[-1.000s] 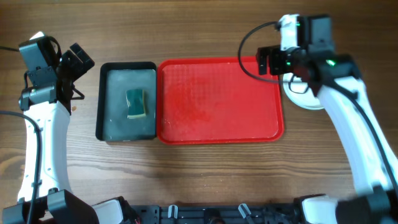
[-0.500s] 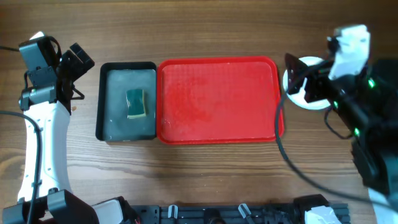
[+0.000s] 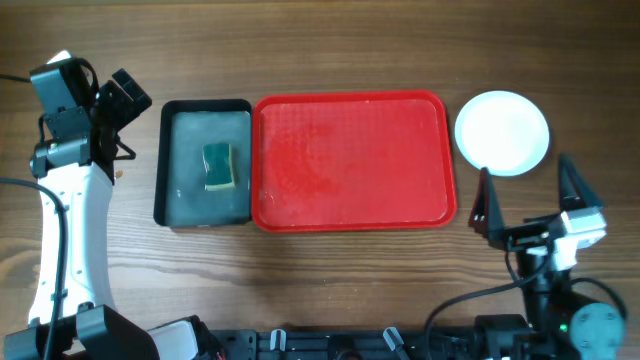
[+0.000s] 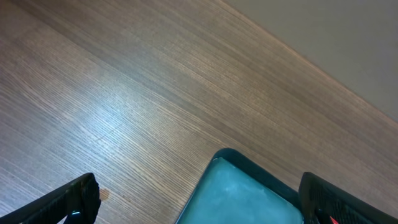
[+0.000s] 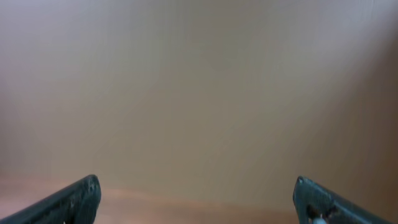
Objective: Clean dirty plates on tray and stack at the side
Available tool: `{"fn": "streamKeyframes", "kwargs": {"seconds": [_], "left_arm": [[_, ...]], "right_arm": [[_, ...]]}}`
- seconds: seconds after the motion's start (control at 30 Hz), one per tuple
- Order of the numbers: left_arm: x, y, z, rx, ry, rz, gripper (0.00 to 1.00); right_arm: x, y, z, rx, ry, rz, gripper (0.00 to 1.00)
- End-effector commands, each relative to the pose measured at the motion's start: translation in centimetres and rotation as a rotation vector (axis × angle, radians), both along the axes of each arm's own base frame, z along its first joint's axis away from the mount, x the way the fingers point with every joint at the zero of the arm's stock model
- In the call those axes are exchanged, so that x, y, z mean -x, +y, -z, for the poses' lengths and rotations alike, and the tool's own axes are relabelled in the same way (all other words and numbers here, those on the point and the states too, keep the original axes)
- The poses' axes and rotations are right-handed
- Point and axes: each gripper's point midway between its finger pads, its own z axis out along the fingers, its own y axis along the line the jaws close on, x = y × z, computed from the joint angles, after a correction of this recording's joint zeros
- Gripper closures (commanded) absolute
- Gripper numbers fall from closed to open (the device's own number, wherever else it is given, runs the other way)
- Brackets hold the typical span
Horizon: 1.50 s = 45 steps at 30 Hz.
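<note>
The left arm reaches up the left edge of the wooden table (image 3: 330, 40), its gripper (image 4: 200, 196) spread open and empty beside a black tray (image 3: 205, 106) holding a green sponge (image 3: 220, 166). The red tray (image 3: 352, 160) lies flat, long axis left to right. A white plate (image 3: 502, 132) sits just off its upper right corner. Below the plate, the right gripper (image 3: 530, 205) gapes, holding nothing.
</note>
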Motion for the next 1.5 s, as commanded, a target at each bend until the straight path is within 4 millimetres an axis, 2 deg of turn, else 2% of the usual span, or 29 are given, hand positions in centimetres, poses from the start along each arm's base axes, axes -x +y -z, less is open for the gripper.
{"fn": "streamKeyframes", "kwargs": {"seconds": [0.0,0.1,0.2,0.47,1.4,1.47], "left_arm": [[0.2,0.4,-0.8,-0.006,-0.020,-0.019,0.00],[0.2,0.4,-0.8,-0.006,-0.020,-0.019,0.00],[0.2,0.4,-0.8,-0.006,-0.020,-0.019,0.00],[0.2,0.4,-0.8,-0.006,-0.020,-0.019,0.00],[0.2,0.4,-0.8,-0.006,-0.018,-0.019,0.00],[0.5,-0.1,-1.6,-0.010,-0.032,-0.009,0.00]], "right_arm": [[-0.1,0.7,3.0,0.014,-0.055,-0.046,0.00],[-0.7,0.6,6.6,0.013,-0.065,-0.042,0.00],[-1.3,0.5,8.5,0.005,-0.029,-0.040,0.00],[-2.9,-0.3,16.4,-0.002,0.294,0.013,0.00],[-2.9,-0.4,16.3,-0.006,0.290,0.013,0.00],[-2.9,-0.4,16.3,-0.006,0.290,0.013,0.00]]}}
